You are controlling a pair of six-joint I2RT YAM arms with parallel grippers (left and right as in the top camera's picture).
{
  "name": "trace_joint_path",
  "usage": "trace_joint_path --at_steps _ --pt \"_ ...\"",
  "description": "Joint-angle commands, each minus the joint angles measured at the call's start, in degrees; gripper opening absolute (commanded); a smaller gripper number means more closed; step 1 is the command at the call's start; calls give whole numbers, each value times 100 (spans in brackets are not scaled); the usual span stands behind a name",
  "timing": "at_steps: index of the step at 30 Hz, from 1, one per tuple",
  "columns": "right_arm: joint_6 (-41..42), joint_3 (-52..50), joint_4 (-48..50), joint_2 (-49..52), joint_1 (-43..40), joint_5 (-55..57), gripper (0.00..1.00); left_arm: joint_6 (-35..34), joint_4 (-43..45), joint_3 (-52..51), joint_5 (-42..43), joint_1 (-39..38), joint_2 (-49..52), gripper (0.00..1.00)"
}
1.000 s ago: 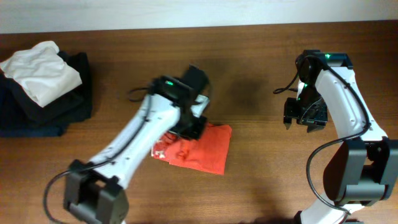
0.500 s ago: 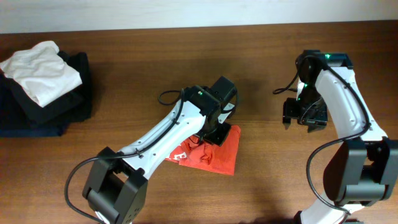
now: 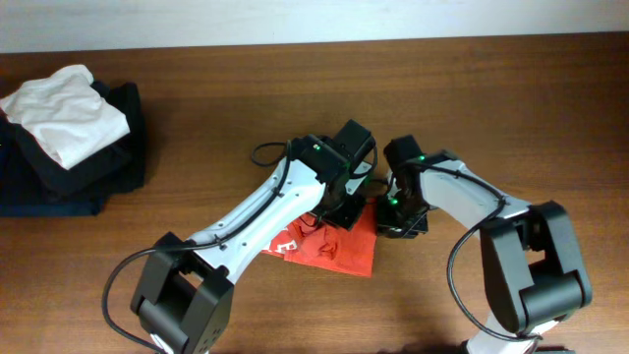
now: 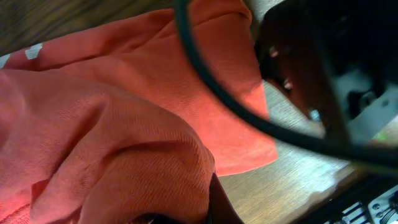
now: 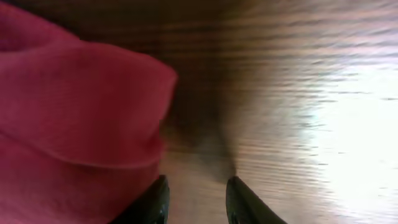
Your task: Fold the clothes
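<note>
Here, from overhead, the red-orange T-shirt lies crumpled on the wooden table in the lower middle of the frame. It forms a lopsided patch, with a scrap of white lettering at its lower-left edge. The left arm extends from the lower left, and the left gripper sits on the shirt's upper edge. The right gripper sits just beside the shirt's upper-right corner, close to the left one. In the upper left of the frame, well apart, a white garment rests on dark folded garments.

In the left wrist view, thin, finely woven orange fabric fills the left and centre. It is heaped into a soft ridge at the lower left. A flatter layer behind it ends in a corner on the wood at centre right. A black cable arcs across the frame, and the other gripper's dark body fills the upper right. One dark finger pokes out under the heap at the bottom edge. The fingers seem to be pinching that fold, though cloth hides most of them.

In the right wrist view, the shirt is a blurred reddish mass filling the left, with bare, glare-lit wood to the right. Two dark fingertips at the bottom edge stand slightly apart with only wood between them. The left-hand one is just beside the shirt's edge.
</note>
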Motion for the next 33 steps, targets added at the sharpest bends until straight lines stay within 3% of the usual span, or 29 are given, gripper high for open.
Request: trace_joint_path --at_steps 1,3,5,6,7,10,13,15,19,25,29,33 --pt "240 -57 63 -31 133 -72 34 -31 122 50 151 -240 -2 4" --pt "238 -57 57 -31 127 -72 34 -31 205 48 151 -398 -2 4" --pt "234 -57 39 -31 125 -68 35 -28 232 48 142 -481 -2 27" --pt "232 -55 2 -31 125 -20 39 -26 225 48 103 -481 -2 43" --pt "170 -24 -125 -33 87 79 46 0 166 50 -155 -450 -2 49" --pt "166 776 -1335 -35 -520 1064 51 20 -592 527 -1158 81 -26 50" --pt "-444 2107 -2444 -96 -1019 1113 51 13 -800 1093 -1305 1182 -214 50" --pt "-1150 2763 -2881 -170 -911 732 51 11 -752 1095 -857 1923 -245 53" --pt "-2015 2859 -2846 -258 92 450 52 -11 -769 944 546 3091 -35 54" --pt "-2028 2697 -2376 -245 1703 1655 57 -7 -280 -308 743 3147 72 55" --pt "-2159 2524 -2162 -225 2127 1657 58 -7 411 -1086 1097 3143 72 55" --pt "-2243 2157 -2142 -225 2308 1657 58 -7 516 -1163 1095 3143 72 55"
